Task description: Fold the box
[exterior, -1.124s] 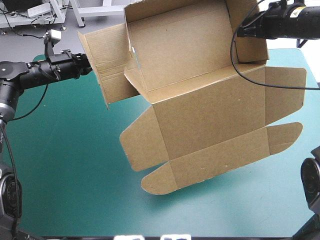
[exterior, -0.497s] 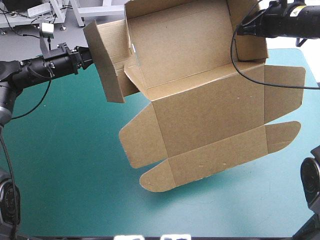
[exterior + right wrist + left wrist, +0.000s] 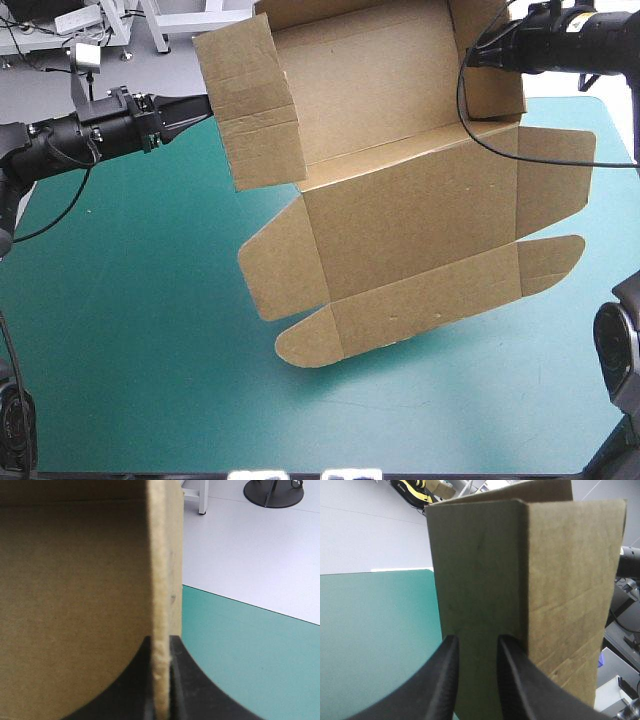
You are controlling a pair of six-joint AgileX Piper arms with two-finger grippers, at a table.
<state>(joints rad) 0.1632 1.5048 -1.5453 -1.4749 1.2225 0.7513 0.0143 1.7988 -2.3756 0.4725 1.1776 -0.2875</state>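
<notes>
Your left gripper [image 3: 205, 103] with fingers narrowly apart, tips at the side flap [image 3: 255, 100], contact hard to judge, nothing pinched, the brown box [image 3: 410, 210] held tilted over the teal-green cover [image 3: 130, 300], its top edge cut off, your right gripper [image 3: 161, 639] clamped on the right wall [image 3: 495, 85]
</notes>
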